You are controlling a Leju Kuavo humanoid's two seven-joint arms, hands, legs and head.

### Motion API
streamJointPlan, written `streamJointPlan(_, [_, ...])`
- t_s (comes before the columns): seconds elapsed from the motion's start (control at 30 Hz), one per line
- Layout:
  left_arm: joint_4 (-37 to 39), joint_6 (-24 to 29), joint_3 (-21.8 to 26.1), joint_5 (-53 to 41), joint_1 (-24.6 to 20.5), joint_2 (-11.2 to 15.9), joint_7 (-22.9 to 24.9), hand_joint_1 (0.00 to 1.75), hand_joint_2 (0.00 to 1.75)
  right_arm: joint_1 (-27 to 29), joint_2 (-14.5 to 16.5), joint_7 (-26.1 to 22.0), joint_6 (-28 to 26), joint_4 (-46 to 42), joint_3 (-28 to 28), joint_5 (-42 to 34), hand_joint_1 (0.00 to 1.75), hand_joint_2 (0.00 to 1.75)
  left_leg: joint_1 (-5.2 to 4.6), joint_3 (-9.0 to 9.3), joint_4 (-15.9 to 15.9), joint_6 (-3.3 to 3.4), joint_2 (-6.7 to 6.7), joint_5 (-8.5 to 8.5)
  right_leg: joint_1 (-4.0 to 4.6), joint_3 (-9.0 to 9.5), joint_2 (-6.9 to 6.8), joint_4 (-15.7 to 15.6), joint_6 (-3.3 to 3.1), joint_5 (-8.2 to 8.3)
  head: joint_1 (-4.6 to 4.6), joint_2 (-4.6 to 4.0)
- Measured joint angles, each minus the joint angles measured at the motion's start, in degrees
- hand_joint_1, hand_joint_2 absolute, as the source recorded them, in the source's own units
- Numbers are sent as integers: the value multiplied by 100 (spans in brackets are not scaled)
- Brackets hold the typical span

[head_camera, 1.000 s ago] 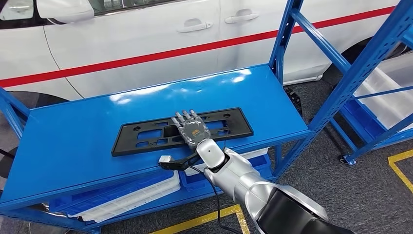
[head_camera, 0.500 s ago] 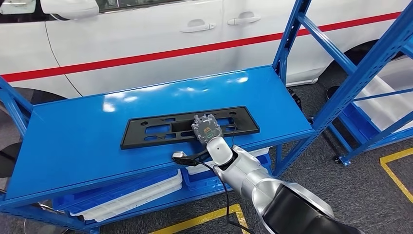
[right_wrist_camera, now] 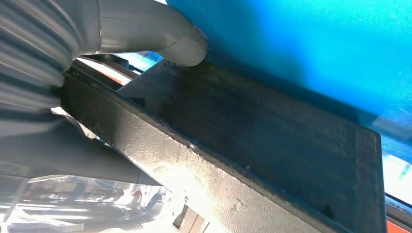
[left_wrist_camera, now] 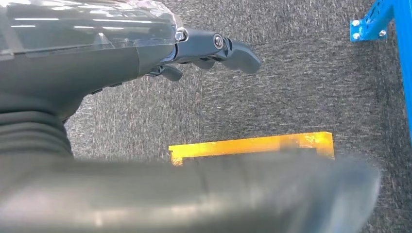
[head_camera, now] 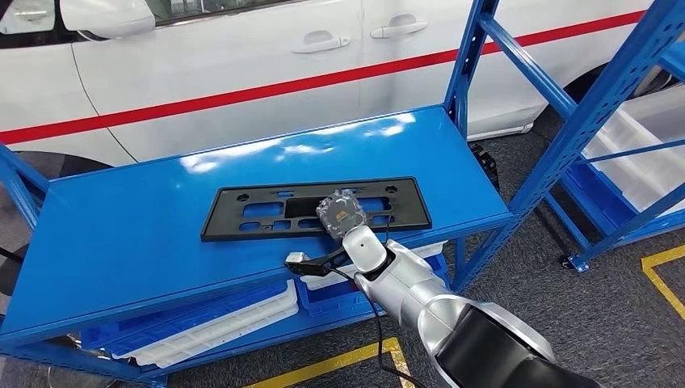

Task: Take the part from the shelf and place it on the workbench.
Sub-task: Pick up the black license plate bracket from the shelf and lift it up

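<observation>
A white car [head_camera: 242,65] with a red stripe stands behind; white trays [head_camera: 218,327] lie low, yellow floor tape [left_wrist_camera: 252,145].

Silver right arm [head_camera: 412,301], black cable, grey ribbed wrist cover [right_wrist_camera: 29,58].

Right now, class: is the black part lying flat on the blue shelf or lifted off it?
Lifted off it at the near edge. The black part is tilted up off the blue shelf, and the right hand grips its near edge.
</observation>
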Motion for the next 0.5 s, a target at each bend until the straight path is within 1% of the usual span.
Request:
streamJointPlan(0.03, [0,14,1,8,6,1,-17,0,175,4,0,-5,-5,1,-13,11,169,175,1,-94,193,-7,0,-24,4,3,1,2,-2,-2,0,0])
streamJointPlan(0.07, [0,32,2,21,10,1,-34,0,175,6,0,-10,-15,2,-26,21,169,175,1,-77,150,-6,0,71,6,10,3,4,-1,-5,0,0])
streamJointPlan(0.1, [0,56,4,35,10,2,-51,0,175,7,0,-13,-30,2,-39,30,169,175,1,39,-104,2,0,253,6,21,6,6,3,-9,0,0])
streamJointPlan(0.13, [0,81,9,48,9,2,-64,0,175,7,0,-16,-47,2,-50,33,169,175,1,232,-515,19,1,475,6,31,9,9,12,-15,0,0])
streamJointPlan(0.17, [0,101,16,57,5,2,-74,0,175,7,0,-18,-66,2,-60,36,169,175,-10,424,-923,38,2,633,17,35,14,16,28,-24,0,0])
streamJointPlan(0.2, [0,119,23,60,0,2,-81,0,175,7,-1,-21,-86,2,-73,37,169,175,-19,558,-1217,66,1,725,27,28,20,23,51,-27,0,0])
streamJointPlan(0.23, [0,133,29,61,-3,2,-87,0,175,7,-2,-25,-104,2,-94,35,169,175,-31,630,-1391,93,-1,755,35,15,25,28,76,-25,0,0])
streamJointPlan(0.27, [0,143,34,62,-5,1,-90,0,175,6,-3,-33,-120,2,-119,33,169,175,-45,640,-1434,120,-4,737,41,1,30,29,104,-17,0,0])
streamJointPlan(0.33, [0,151,43,64,-8,-2,-93,0,175,6,-6,-52,-143,0,-172,25,169,175,-28,637,-1464,187,-2,763,36,-13,34,40,170,-23,0,0])
streamJointPlan(0.37, [0,150,49,64,-11,-4,-97,0,175,6,-8,-69,-150,-1,-192,15,169,175,-15,641,-1483,224,2,779,32,-46,33,117,205,-85,0,0])
streamJointPlan(0.4, [0,143,55,65,-18,-6,-113,0,175,10,-10,-105,-164,-1,-217,-22,169,175,-1,644,-1503,258,7,795,27,-133,33,307,236,-210,1,0])
streamJointPlan(0.43, [0,129,62,65,-24,-8,-145,0,175,21,-12,-189,-197,-3,-255,-109,169,175,3,641,-1511,280,12,804,14,-279,31,615,260,-384,1,0])
streamJointPlan(0.47, [0,112,69,66,-29,-7,-188,0,175,36,-13,-314,-245,-6,-319,-243,169,175,1,632,-1510,294,13,805,5,-476,30,1011,279,-574,1,0])
streamJointPlan(0.5, [0,95,74,67,-32,-5,-232,0,175,52,-15,-470,-296,-11,-407,-408,169,175,0,627,-1508,299,13,805,-5,-665,29,1391,293,-716,1,0])
